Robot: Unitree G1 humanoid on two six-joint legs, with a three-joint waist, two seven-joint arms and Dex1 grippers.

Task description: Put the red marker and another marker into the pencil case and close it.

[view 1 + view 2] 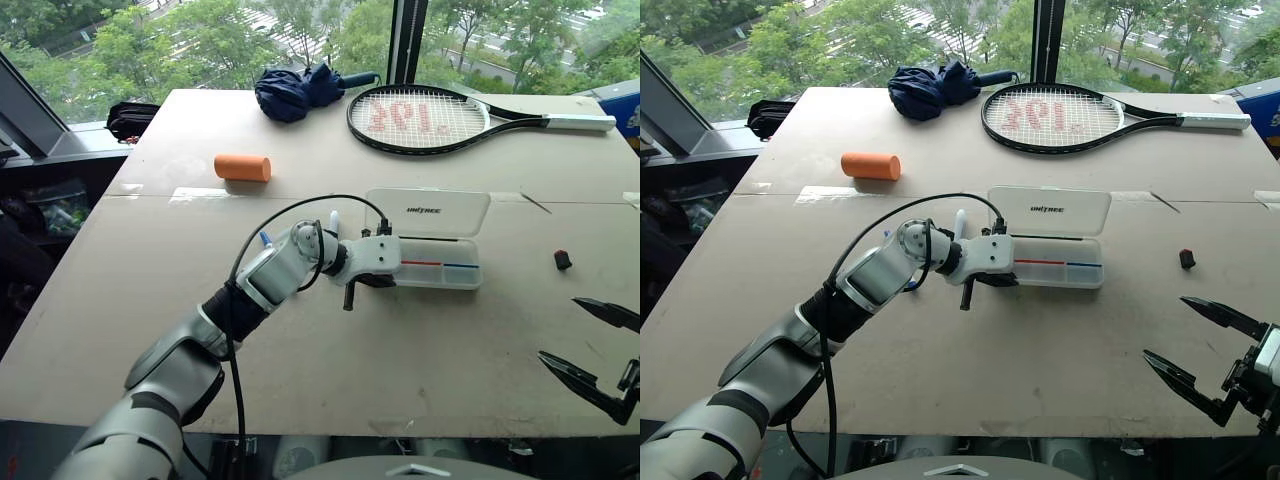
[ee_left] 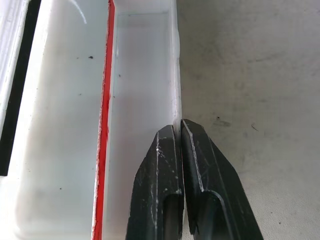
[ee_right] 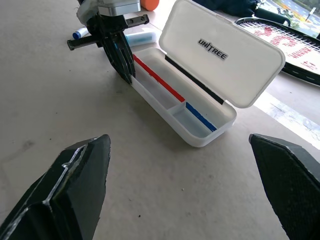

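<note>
The pencil case [image 1: 440, 277] lies open mid-table with its white lid [image 3: 225, 55] standing up at the back. A thin red strip [image 2: 104, 130] and a thin blue strip [image 3: 201, 116] run along its inner divider. My left gripper [image 1: 383, 282] is shut, and its fingertips [image 2: 170, 137] rest over the front wall at the case's left end. Behind that wrist two markers lie on the table, one with a dark blue cap [image 3: 77, 34] and one pale blue [image 3: 142, 37]. The red marker is out of view. My right gripper [image 1: 1200, 350] hangs open at the near right, holding nothing.
An orange cylinder [image 1: 242, 167] lies at the back left. A folded dark blue umbrella [image 1: 300, 90] and a tennis racket [image 1: 430, 118] lie along the far edge. A small black object [image 1: 563, 260] sits to the right of the case.
</note>
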